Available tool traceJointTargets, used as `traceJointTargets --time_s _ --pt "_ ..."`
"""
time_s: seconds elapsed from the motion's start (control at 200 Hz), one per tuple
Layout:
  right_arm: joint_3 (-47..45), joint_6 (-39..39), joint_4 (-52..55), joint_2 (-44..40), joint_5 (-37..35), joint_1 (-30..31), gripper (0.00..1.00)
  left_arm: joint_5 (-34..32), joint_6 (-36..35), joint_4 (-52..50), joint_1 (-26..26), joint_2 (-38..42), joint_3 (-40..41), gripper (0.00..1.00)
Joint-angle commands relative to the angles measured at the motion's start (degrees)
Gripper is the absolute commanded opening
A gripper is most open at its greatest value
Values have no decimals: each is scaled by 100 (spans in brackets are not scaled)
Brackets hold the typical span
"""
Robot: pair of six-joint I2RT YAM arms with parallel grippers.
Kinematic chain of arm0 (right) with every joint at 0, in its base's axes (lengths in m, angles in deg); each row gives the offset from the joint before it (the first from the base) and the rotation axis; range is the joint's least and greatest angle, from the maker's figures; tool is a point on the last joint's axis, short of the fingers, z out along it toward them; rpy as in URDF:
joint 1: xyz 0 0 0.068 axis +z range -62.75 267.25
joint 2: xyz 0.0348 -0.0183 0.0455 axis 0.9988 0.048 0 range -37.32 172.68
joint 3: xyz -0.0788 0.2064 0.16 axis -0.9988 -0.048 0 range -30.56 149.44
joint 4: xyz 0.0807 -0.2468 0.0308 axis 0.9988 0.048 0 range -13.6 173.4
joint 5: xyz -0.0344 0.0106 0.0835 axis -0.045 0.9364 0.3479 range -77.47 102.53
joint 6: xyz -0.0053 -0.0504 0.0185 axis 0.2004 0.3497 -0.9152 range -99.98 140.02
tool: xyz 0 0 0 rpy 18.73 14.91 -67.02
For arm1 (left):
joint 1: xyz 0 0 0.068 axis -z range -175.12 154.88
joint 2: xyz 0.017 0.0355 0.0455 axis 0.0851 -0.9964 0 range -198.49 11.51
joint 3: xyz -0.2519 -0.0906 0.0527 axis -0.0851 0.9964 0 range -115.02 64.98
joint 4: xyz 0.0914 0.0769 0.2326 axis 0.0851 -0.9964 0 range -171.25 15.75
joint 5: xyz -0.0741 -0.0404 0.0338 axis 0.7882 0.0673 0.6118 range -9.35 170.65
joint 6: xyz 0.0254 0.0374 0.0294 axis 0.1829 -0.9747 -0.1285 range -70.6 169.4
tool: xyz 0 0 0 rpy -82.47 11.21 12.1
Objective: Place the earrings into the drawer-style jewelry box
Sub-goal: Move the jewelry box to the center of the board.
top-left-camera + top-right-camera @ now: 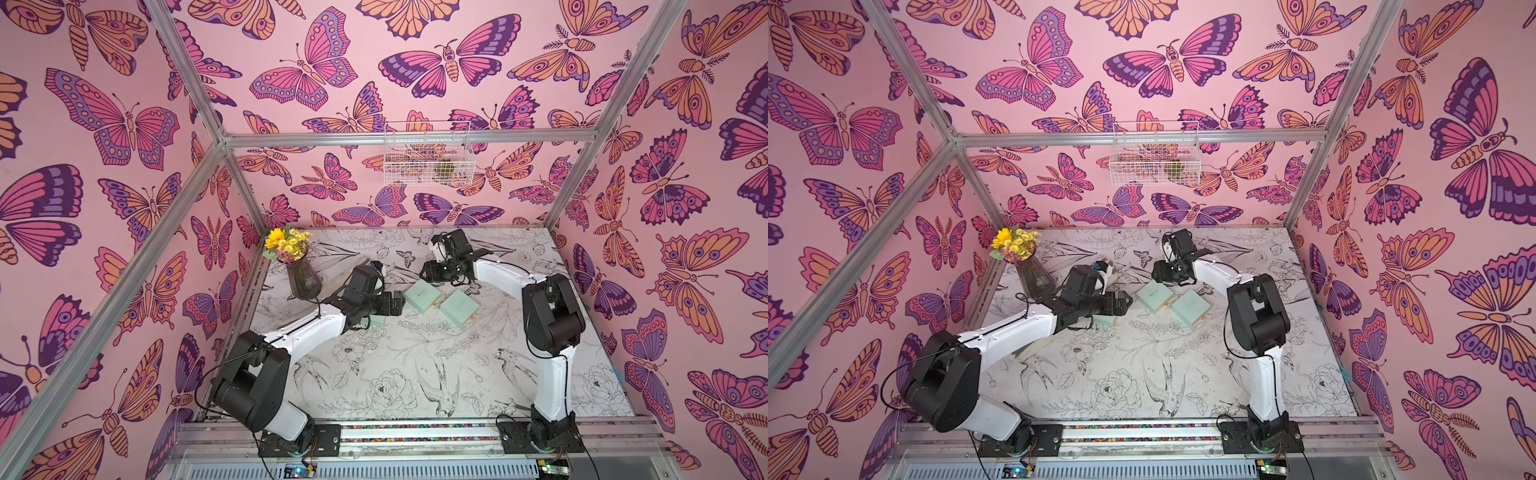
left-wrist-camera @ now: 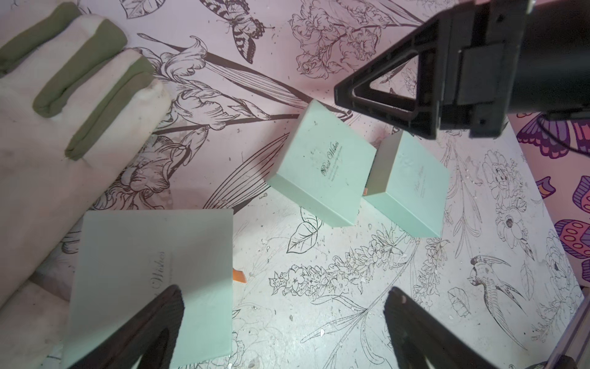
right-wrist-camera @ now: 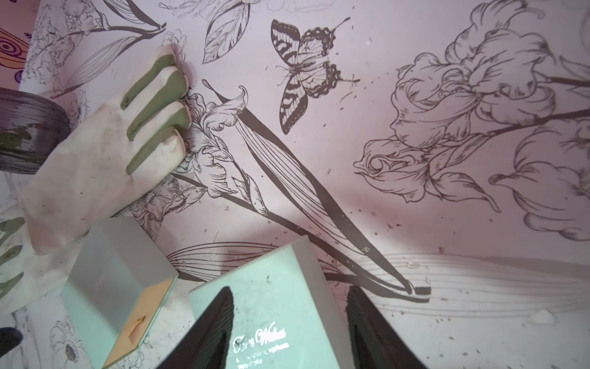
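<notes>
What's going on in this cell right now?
Two robot arms are working over a flower-printed table. The left pincer hangs open over the mint-green cardboard drawer box beside a white-and-green fabric hand form. The right pincer hangs open over the middle mint-green box. A third matching box lies untouched. Neither pincer holds anything; no earrings are visible and no drawer looks pulled out.

Script on the mint jewelry box [image 2: 322,166] reads "Best Wishes".
</notes>
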Motion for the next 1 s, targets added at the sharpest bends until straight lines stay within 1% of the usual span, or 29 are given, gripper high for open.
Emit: traceJointTargets --time_s 0.0,0.23,0.456,0.576,0.996 --pt "222 240 481 260 511 -72 58 -221 -145 40 10 267 171 99" --pt "350 426 658 534 866 -75 53 -175 -178 -56 10 396 289 99" --pt "-37 469 529 433 1212 -21 43 -129 -127 -181 6 424 337 99" --pt "-247 648 538 342 1315 97 37 -62 -90 -187 10 512 423 99" --pt "-485 1823 864 464 1669 606 36 63 -2 -414 10 954 771 99"
